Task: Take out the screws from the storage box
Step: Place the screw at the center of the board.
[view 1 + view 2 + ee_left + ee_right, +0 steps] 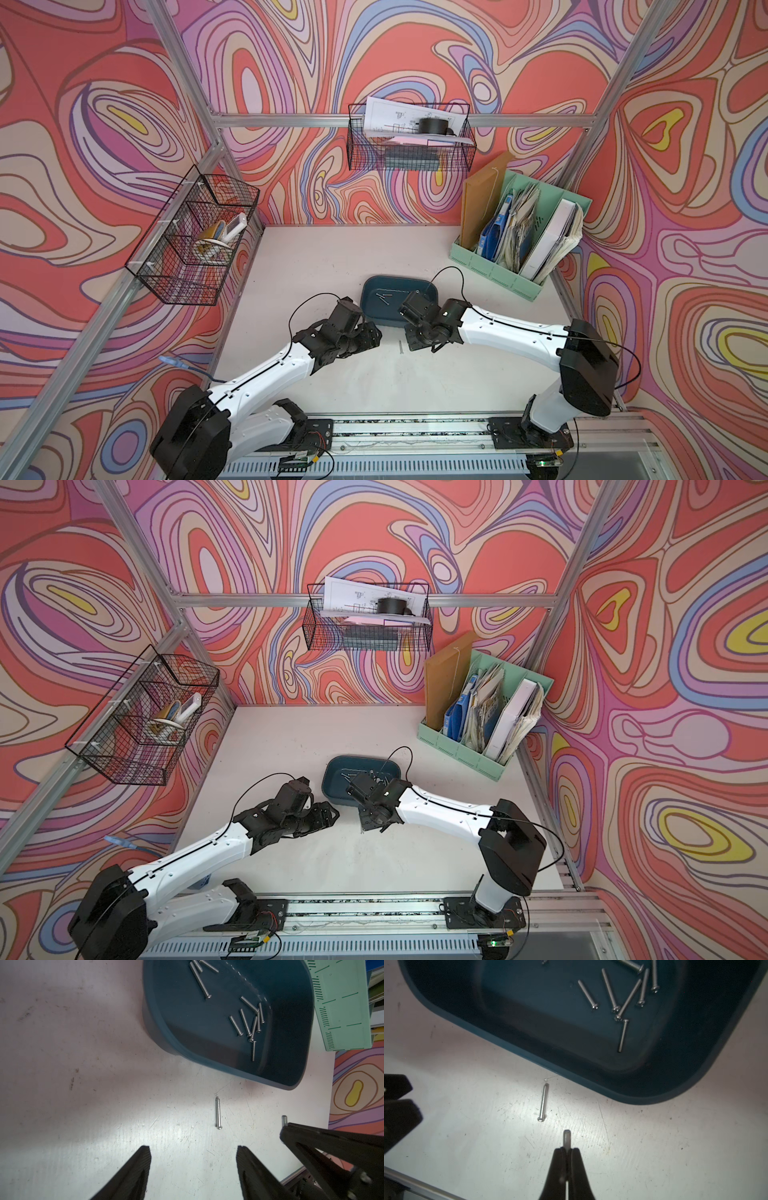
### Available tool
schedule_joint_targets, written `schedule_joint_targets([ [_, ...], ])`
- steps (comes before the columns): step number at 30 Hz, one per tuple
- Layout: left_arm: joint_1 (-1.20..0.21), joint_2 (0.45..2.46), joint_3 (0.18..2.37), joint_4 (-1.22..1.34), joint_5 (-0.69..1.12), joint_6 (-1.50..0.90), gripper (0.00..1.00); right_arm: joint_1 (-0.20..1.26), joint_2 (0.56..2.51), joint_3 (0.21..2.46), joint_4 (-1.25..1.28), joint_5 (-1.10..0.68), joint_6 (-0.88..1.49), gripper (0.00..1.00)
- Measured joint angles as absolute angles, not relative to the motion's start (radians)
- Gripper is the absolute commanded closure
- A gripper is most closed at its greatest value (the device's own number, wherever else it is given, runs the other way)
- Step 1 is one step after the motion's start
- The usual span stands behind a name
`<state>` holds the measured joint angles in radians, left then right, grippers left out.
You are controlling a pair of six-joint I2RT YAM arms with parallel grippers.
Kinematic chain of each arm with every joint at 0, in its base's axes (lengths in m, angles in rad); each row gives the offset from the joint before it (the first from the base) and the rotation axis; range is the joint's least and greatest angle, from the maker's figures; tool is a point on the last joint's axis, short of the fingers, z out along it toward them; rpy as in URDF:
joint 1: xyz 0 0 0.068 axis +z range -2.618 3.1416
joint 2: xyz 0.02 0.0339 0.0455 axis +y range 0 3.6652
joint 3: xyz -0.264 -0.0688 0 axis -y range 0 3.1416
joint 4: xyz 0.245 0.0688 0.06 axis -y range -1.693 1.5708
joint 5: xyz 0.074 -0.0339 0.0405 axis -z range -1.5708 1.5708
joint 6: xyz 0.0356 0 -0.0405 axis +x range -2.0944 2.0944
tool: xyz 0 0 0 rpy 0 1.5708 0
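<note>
**Fingers [135, 1169] spread on the left, pinching a screw [566, 1138] on the right**

Empty, the left fingers [253, 1172] hang apart, low over the tabletop [83, 1105]. A loose screw [217, 1112] lies ahead, just outside the storage box [218, 1064]. With the wrist tipped down, the right fingers [558, 1163] squeeze their screw by its shank. Light, stiff and slick, the screws [609, 989] in the box probably need mid-shank pinches.

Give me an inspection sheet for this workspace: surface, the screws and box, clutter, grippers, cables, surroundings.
Surface: white table, scuffed and scratched.
Job's things: storage box holds several screws; one loose screw lies on the table beside it.
Clutter: mint-green file organiser, stuffed with papers, in the far corner.
Grippers: left gripper open, empty; right gripper shut on a held screw.
Cables: left cable and right cable loop above the wrists.
Surroundings: patterned walls; side wire basket and back wire basket hang on the frame.
</note>
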<state>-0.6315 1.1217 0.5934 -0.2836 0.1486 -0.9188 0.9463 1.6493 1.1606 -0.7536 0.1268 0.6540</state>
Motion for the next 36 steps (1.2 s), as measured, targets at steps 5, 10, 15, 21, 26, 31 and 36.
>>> schedule_joint_targets([
  [5,-0.642,1.123,0.571,-0.277,0.143,-0.930,0.29,0.955,1.714,1.139,-0.687,0.115,0.675,1.00],
  [10,-0.643,1.142,0.567,-0.262,0.142,-0.937,0.29,0.957,1.781,1.139,-0.629,0.101,0.698,0.99],
  [15,-0.648,1.143,0.567,-0.253,0.136,-0.941,0.29,0.958,1.839,1.139,-0.612,0.096,0.715,0.98],
  [21,-0.649,1.150,0.567,-0.250,0.131,-0.943,0.29,0.958,1.840,1.139,-0.601,0.097,0.728,0.92],
  [26,-0.649,1.151,0.567,-0.247,0.128,-0.944,0.29,0.959,1.842,1.139,-0.601,0.097,0.736,0.82],
  [31,-0.649,1.151,0.567,-0.247,0.128,-0.944,0.29,0.959,1.842,1.139,-0.602,0.097,0.739,0.74],
  [36,-0.649,1.146,0.567,-0.255,0.123,-0.943,0.28,0.959,1.816,1.144,-0.627,0.105,0.738,0.73],
])
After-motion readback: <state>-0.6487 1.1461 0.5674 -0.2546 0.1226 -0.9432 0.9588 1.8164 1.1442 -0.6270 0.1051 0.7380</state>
